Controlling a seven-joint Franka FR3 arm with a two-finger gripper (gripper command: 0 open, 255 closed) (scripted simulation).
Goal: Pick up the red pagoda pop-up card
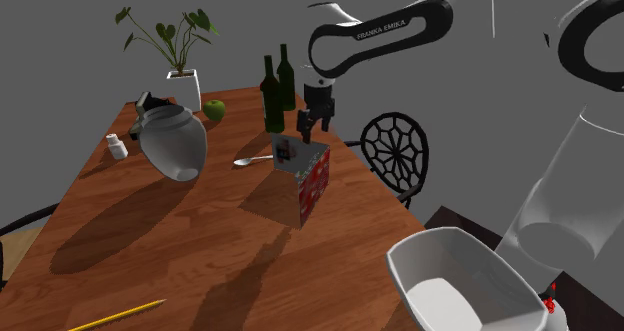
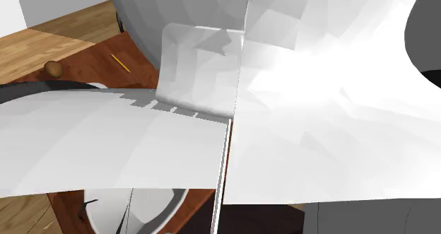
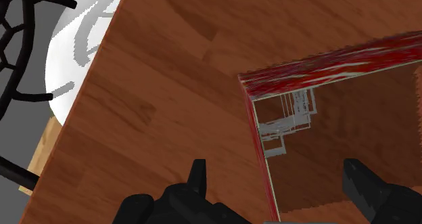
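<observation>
Arm (image 1: pixel 400 34) reaches over the wooden tabletop (image 1: pixel 180 239), hand pointing down. The fingers (image 1: pixel 305 127) are spread and empty, just above the upright red pop-up card (image 1: pixel 310 184) beside the spoon (image 1: pixel 252 160).

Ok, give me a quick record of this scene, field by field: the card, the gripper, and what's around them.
target: red pop-up card, standing open on the wooden table
hand: gripper open above the card, one card wall between its fingers, not clasped
near card: spoon, two green bottles
farther off: grey jug, green apple, potted plant, yellow pencil
progress: card not yet held
</observation>
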